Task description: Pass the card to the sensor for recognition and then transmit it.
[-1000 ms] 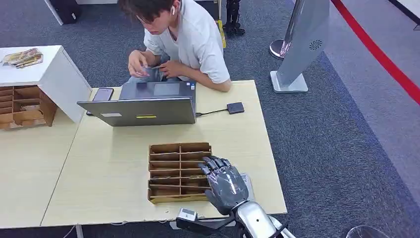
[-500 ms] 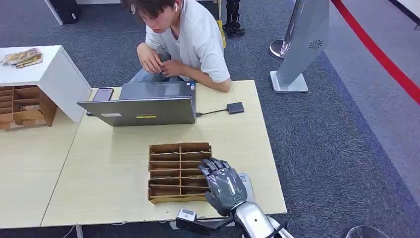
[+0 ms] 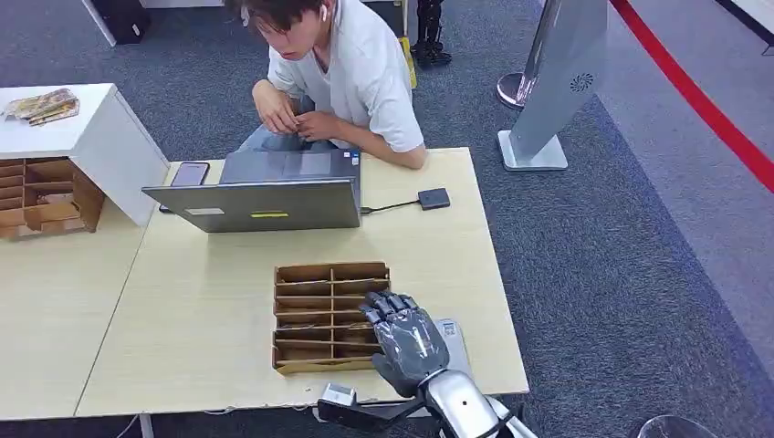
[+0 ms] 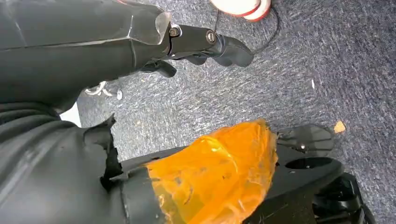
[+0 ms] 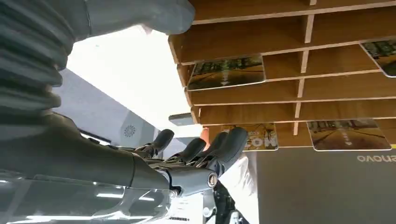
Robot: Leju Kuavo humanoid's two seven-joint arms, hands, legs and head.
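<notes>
A wooden card rack [image 3: 319, 315] lies on the near part of the table. In the right wrist view its slots hold picture cards, one [image 5: 226, 72] in a middle slot and one [image 5: 254, 137] close to my fingertips [image 5: 231, 140]. My right hand [image 3: 406, 339] hovers over the rack's right end with fingers stretched and apart, holding nothing. The sensor, a small dark box [image 3: 434, 198], sits at the far right of the table, cabled to the laptop [image 3: 260, 203]. My left hand [image 4: 210, 44] hangs over the carpet with nothing in it.
A person [image 3: 351, 78] sits behind the laptop at the table's far edge. A phone [image 3: 190, 173] lies left of the laptop. A white box [image 3: 100, 137] and a second rack [image 3: 41, 196] stand at the left. A pale flat item [image 3: 452, 333] lies beside my right hand.
My right hand has slid a little to the left and nearer, further over the rack's right end. The person has brought both hands together.
</notes>
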